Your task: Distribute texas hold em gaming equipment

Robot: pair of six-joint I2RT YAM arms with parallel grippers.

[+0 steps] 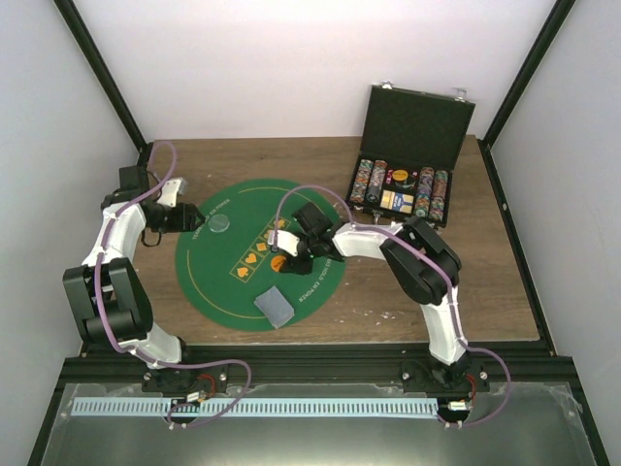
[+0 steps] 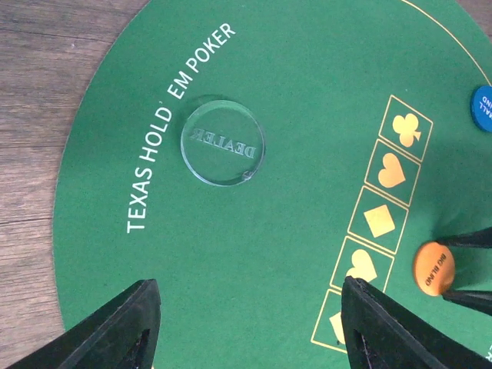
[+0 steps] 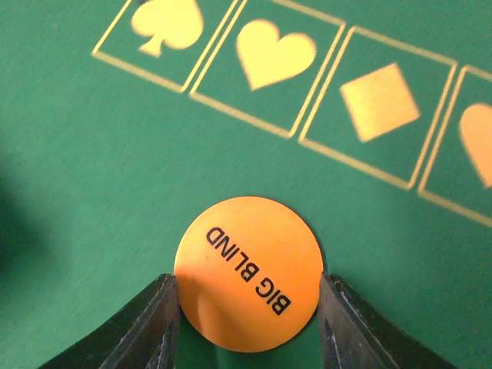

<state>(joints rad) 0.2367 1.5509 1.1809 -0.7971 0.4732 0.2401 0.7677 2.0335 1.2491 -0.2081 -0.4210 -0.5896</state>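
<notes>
Top view: we logged the right gripper (image 1: 282, 258) low over the green mat (image 1: 218, 282), the left gripper (image 1: 201, 216) just beside a clear disc (image 1: 221, 223), a card stack (image 1: 274, 306) on the mat's near edge, and chips (image 1: 374, 181) racked in the black case (image 1: 417, 121). Left wrist: the left gripper's jaws stood spread apart, holding nothing, above the mat; the clear disc read DEALER, and a blue disc (image 2: 484, 108) sat at the frame's right edge. Right wrist: the right gripper's jaws were clamped on the orange disc (image 3: 247, 273), marked BIG BLIND, near the suit boxes (image 3: 269, 69).

"BIG BLIND" on orange disc (image 3: 247, 273)
</notes>
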